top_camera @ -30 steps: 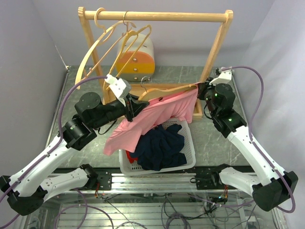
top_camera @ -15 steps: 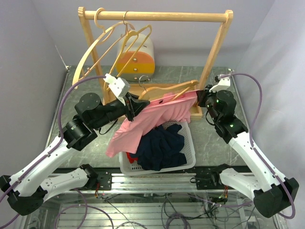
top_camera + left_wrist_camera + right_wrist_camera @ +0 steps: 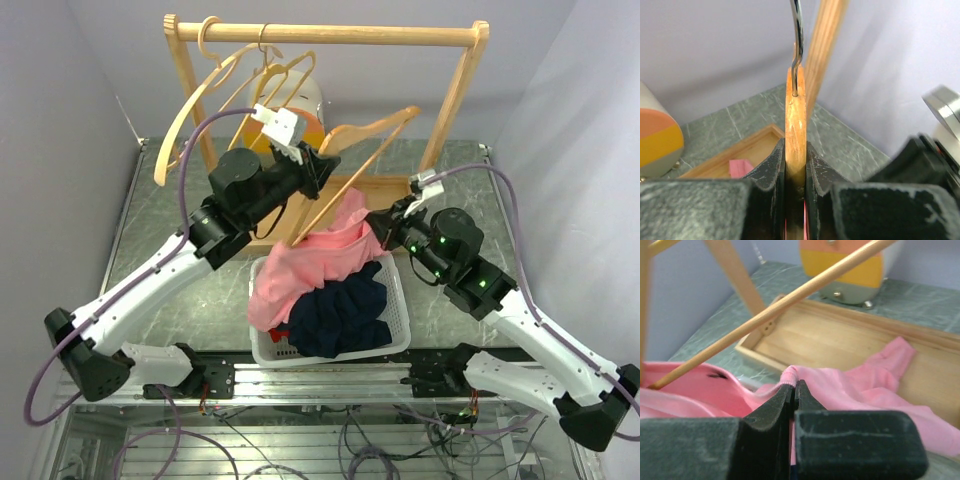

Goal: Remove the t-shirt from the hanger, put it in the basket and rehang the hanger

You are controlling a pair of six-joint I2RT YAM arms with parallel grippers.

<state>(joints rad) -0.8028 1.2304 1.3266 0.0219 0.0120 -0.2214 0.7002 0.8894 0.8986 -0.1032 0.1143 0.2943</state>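
**Top external view: hanger held high, t-shirt sagging over the basket**

Top external view. Your left claw (image 3: 318,172) is clenched on the neck of the wooden hanger (image 3: 385,120). It holds the hanger tilted above the table, with the upper shoulder toward the rack (image 3: 330,33) and the lower tip down in the pink t-shirt (image 3: 310,255). The left wrist view confirms the grip: both jaws press the wood just under the metal hook (image 3: 798,45).

Your right claw (image 3: 380,225) is pinched shut on a ribbed edge of the t-shirt, seen close in the right wrist view. Which hem or opening that edge belongs to cannot be told. The t-shirt lies mostly bunched over the far rim of the white basket (image 3: 395,335), on top of dark clothes (image 3: 340,310). One fold spills into the rack's wooden tray (image 3: 850,340).

Judged from this, the shirt is nearly off, with only the lower tip in the cloth.

What could go wrong:
- **Pulling with the right claw.** If the tip is caught in a sleeve or the neck, the fabric may stretch. It may also twist the hanger round in your left grip, which sits on a narrow neck.
- **Raising the hanger further.** It may knock the spare hangers (image 3: 235,90) on the rail.
- **Letting go of the cloth now.** The shirt could be left hooked on the tip.
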